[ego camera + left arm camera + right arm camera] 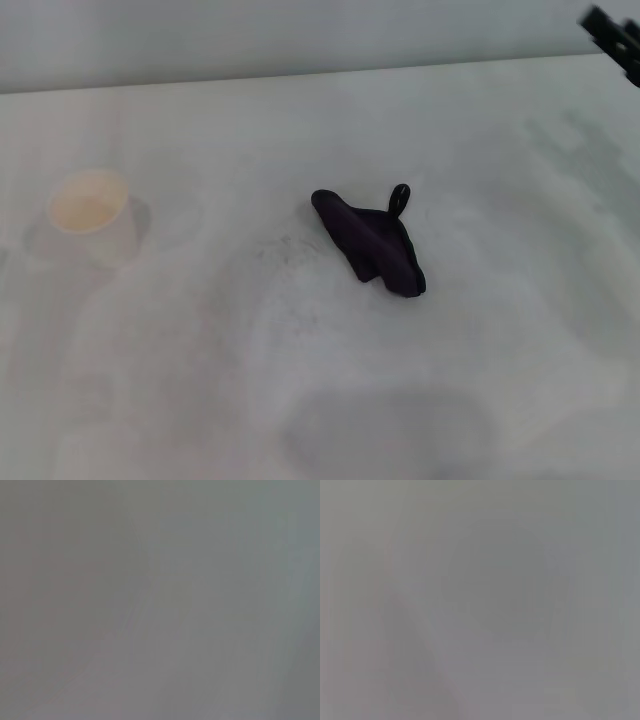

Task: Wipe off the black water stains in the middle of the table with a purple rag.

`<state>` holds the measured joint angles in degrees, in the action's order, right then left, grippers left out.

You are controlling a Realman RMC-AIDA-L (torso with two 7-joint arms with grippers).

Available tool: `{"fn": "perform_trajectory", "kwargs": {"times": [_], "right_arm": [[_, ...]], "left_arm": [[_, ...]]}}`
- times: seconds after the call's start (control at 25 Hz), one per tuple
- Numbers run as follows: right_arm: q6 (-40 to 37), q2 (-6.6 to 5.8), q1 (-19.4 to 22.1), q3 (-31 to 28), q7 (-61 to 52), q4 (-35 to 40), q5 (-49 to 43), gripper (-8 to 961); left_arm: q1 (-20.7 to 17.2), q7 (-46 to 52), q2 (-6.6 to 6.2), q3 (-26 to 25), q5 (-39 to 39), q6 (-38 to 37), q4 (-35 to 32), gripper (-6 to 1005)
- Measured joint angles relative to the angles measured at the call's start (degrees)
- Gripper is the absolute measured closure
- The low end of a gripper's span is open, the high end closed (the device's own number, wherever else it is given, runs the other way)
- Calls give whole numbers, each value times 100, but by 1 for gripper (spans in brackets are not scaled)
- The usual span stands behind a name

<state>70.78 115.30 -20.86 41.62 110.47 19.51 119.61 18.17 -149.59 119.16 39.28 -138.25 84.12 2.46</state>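
Dark purple rag (370, 243), soft and crumpled, is left ungripped on the white table (200, 380); no black spot is visible, only faint speckling. Right gripper (618, 38) is moving far off; finger state cannot be told.

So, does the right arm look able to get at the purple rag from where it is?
Probably yes. The purple rag lies alone on the table, with bare surface between it and the right tool at the far right corner. The cup stands well off on the other side.
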Motion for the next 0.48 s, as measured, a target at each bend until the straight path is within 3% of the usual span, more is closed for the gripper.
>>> {"fn": "perform_trajectory", "kwargs": {"times": [0.08, 0.32, 0.48], "right_arm": [[-24, 2, 58, -482, 1339, -462, 6, 77], [-356, -1, 67, -1004, 2901, -1146, 16, 81], [-731, 10, 9, -1040, 3309, -1257, 19, 80]], "left_arm": [[30, 0, 1, 0, 0, -1, 0, 138], [182, -33, 15, 0, -51, -97, 2, 138], [333, -42, 1, 16, -34, -312, -1, 137]]}}
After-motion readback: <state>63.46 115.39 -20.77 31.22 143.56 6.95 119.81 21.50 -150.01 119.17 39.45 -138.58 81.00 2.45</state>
